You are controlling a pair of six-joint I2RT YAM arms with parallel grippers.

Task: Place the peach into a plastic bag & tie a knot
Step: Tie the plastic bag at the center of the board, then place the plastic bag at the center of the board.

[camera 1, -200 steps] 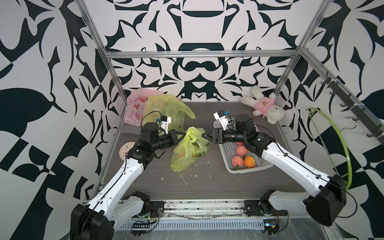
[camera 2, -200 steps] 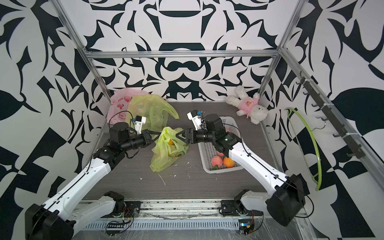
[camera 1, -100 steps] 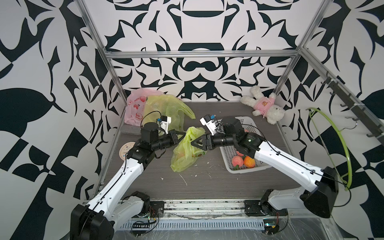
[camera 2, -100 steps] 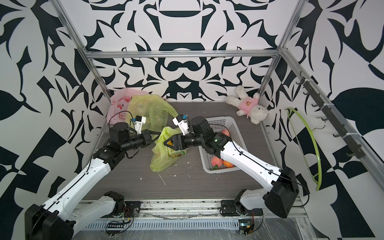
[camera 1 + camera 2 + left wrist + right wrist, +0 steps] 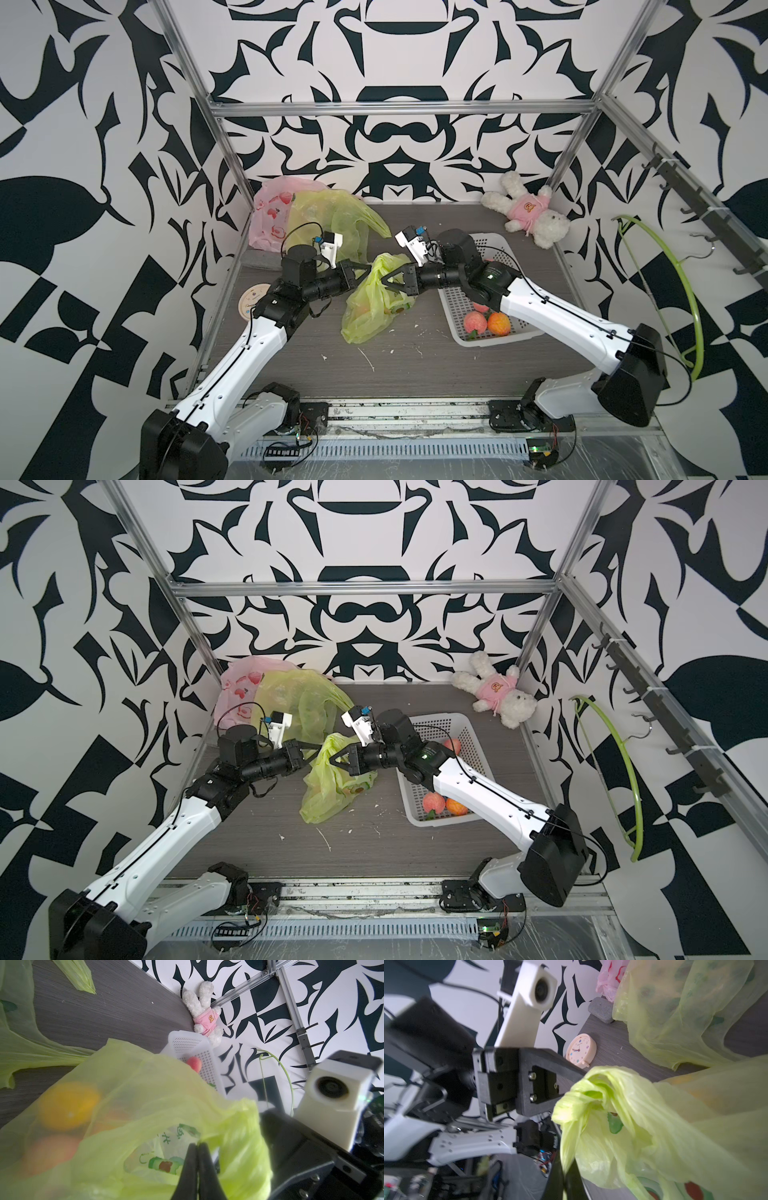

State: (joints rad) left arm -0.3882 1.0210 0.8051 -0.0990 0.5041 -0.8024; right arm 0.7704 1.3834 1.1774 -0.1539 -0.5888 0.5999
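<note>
A yellow-green plastic bag (image 5: 370, 309) (image 5: 332, 785) slumps on the grey table between both arms. My left gripper (image 5: 368, 266) (image 5: 198, 1145) is shut on the bag's upper edge from the left. My right gripper (image 5: 384, 279) (image 5: 565, 1172) is shut on a bunched fold of the bag (image 5: 633, 1136) from the right. Through the film of the bag (image 5: 145, 1095) show a peach-coloured round fruit (image 5: 49, 1155) and an orange one (image 5: 68, 1105). Another peach (image 5: 475, 322) (image 5: 432, 802) lies in the white basket (image 5: 490, 239) beside an orange fruit (image 5: 498, 323).
A second green bag (image 5: 332, 216) and a pink bag (image 5: 270, 208) lie at the back left. A small clock (image 5: 252, 297) sits by the left edge, and a plush rabbit (image 5: 528, 212) at the back right. A green hoop hanger (image 5: 690, 291) hangs on the right wall.
My right gripper has moved a little left from the right edge of the bag, further in over the bag, and has shut on its upper fold. The left gripper still holds the bag's edge where it was.
</note>
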